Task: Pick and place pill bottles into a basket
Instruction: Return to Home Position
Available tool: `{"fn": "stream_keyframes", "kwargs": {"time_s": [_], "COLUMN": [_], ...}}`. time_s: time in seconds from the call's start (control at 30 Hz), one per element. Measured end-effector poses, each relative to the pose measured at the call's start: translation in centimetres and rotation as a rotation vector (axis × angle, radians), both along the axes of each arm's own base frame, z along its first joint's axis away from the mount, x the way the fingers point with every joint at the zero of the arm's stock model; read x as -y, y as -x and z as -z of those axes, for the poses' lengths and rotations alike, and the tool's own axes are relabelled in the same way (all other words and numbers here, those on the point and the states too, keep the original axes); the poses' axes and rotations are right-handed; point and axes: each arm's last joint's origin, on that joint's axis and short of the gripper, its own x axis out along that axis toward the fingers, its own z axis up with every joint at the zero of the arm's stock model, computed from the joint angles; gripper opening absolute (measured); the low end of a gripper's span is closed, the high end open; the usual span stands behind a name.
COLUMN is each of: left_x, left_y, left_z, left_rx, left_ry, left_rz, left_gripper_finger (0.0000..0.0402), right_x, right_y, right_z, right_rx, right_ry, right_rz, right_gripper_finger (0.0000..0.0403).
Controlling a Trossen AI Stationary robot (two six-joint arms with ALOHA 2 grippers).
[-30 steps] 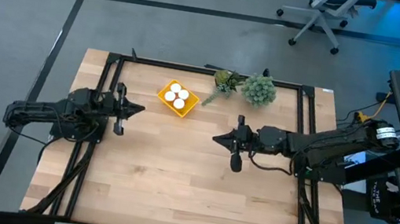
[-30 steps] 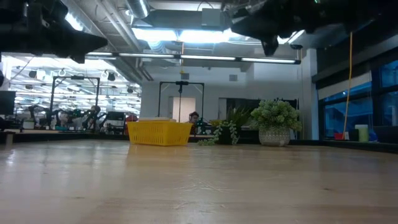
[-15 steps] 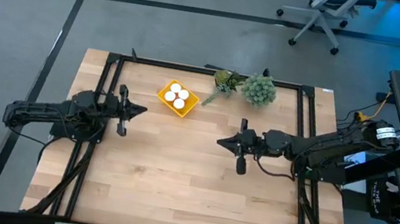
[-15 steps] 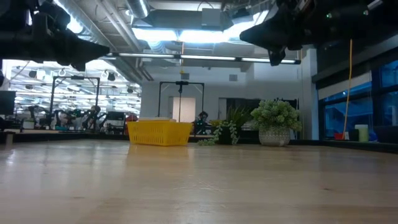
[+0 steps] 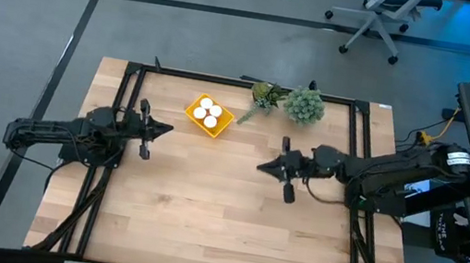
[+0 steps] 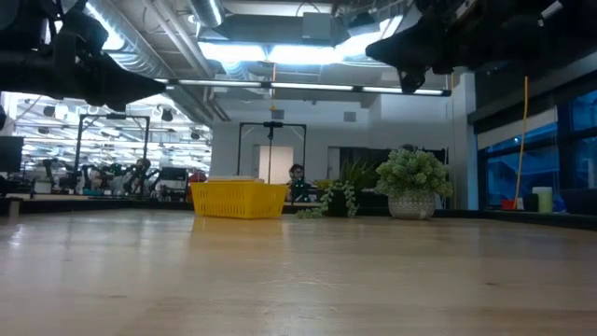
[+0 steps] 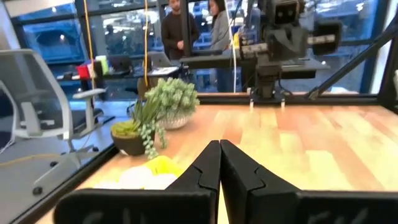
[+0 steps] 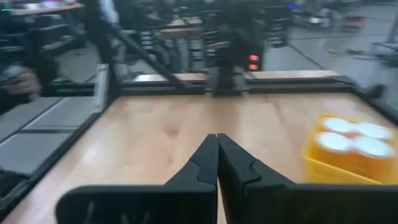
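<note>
Yellow and rectangular, the basket [image 5: 227, 118] sits on the wooden table [image 5: 203, 220] in the upper middle of the high view, turned corner-on. All four pill bottles [image 5: 205, 105] stand inside it, their white caps packed two by two. Near the basket, to its left and a little lower in the frame, the left gripper [image 5: 166, 129] hangs above the boards with its tip aimed right. Its wrist view shows the two dark fingers [image 7: 208, 165] pressed together with nothing between them, and the basket [image 7: 163, 166] shows blurred beyond them at lower left. The right gripper [image 5: 260, 166] hovers near the centre of the high view, right of the basket, lower and well apart from it, tip pointing left. Its fingers [image 8: 205, 158] are likewise closed flat against each other and empty. In that wrist view the basket [image 8: 320, 163] lies at the right edge with the pill bottles [image 8: 341, 126] in it. Two green plant clumps [image 5: 304, 105] sit along the table's upper edge, right of the basket. In the low view the basket [image 6: 239, 200] stands at the table's far side, left of the plant clumps [image 6: 414, 177], with both arms at the frame's top corners.
</note>
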Motion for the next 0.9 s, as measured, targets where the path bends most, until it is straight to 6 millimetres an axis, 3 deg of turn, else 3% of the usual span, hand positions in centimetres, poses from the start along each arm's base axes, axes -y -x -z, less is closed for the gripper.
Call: {"fn": "stream_keyframes", "kwargs": {"time_s": [0.17,0.3,0.6,0.9], "left_x": [0.0,0.0,0.0,0.0], "left_y": [0.0,0.0,0.0,0.0], "left_z": [0.1,0.1,0.1,0.1], "left_rx": [-0.002,0.000,0.000,0.000], "left_ry": [0.024,0.026,0.026,0.026], "left_rz": [-0.002,-0.008,-0.008,-0.008], "left_gripper_finger": [0.0006,0.0005,0.0006,0.0008], "right_x": [2.0,2.1,2.0,1.9], "right_y": [2.0,4.4,9.9,11.3], "right_z": [-1.9,-3.1,2.0,3.9], "right_rx": [0.009,0.030,0.201,0.210], "right_ry": [0.015,0.061,0.007,0.037], "right_rz": [0.083,0.086,0.105,0.083], "right_gripper_finger": [0.0002,0.0002,0.0001,0.0007]}}
